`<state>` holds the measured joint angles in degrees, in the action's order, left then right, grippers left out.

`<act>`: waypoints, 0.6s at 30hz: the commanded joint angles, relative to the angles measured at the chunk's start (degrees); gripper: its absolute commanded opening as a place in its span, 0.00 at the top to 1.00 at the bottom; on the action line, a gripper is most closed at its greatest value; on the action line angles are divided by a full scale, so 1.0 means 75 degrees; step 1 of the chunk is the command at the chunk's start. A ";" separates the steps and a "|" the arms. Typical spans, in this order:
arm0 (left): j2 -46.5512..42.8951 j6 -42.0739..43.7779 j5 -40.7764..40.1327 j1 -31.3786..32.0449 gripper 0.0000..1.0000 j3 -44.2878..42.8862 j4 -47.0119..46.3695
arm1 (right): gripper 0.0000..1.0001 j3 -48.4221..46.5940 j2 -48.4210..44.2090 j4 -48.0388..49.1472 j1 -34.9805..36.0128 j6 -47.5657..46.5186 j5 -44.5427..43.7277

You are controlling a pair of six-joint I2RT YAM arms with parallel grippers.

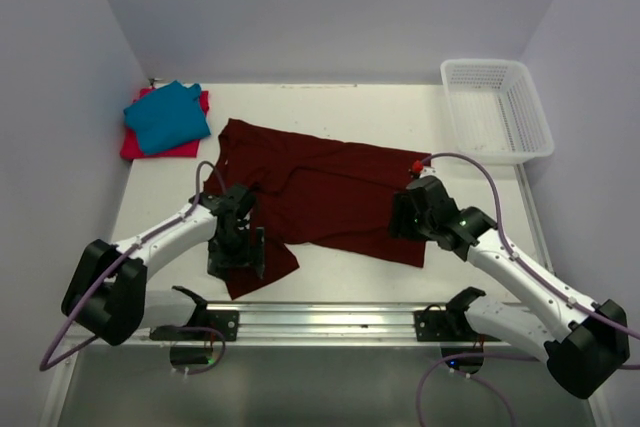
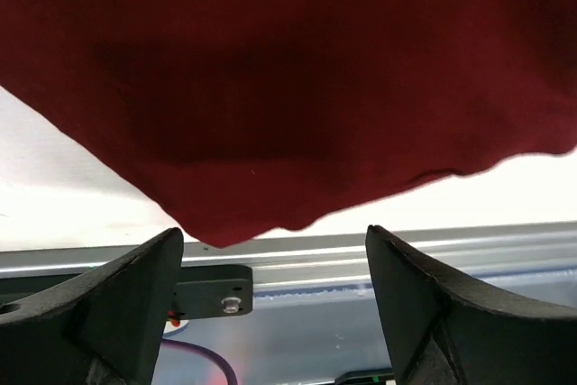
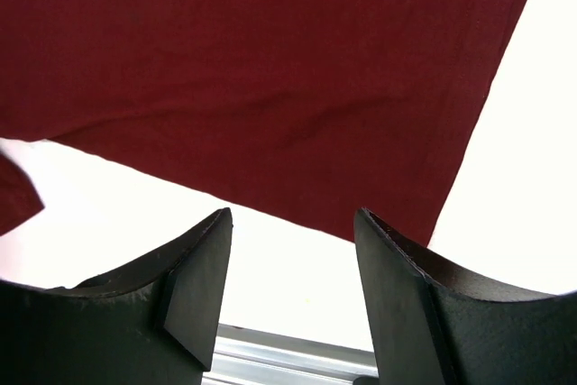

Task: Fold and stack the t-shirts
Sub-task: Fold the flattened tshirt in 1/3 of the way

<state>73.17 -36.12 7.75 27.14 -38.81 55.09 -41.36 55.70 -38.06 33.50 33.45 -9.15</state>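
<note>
Pointing down at the dark maroon short-sleeved cloth t-shirt: left gripper at its near-left corner, right gripper at its near-right hem (both are standing spread, pinching nothing).

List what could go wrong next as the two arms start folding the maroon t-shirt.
The maroon t-shirt lies rumpled and skewed, so folding it as it lies may give a lopsided fold.
Both sets of jaws stand open at its near edge with no cloth between them. Closing may miss it or catch only one layer.
Its near-left corner lies by the rail and could slide over the edge.
</note>
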 commanded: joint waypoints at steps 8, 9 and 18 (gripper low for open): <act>0.1142 -0.0176 -0.0495 0.0038 0.22 -0.0240 0.0236 | 0.40 0.0359 -0.0267 0.0025 0.0034 0.0379 -0.0034; 0.1224 -0.0165 -0.0401 0.0038 0.25 -0.0182 0.0283 | 0.41 0.0347 -0.0267 0.0001 0.0022 0.0403 -0.0081; 0.1974 0.0163 -0.0364 0.0085 0.28 -0.0462 0.0729 | 0.41 0.0277 -0.0606 -0.0444 0.0022 0.0497 -0.0526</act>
<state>86.54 -36.32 5.17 27.20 -40.84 57.80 -38.87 52.84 -39.53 33.50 35.94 -10.24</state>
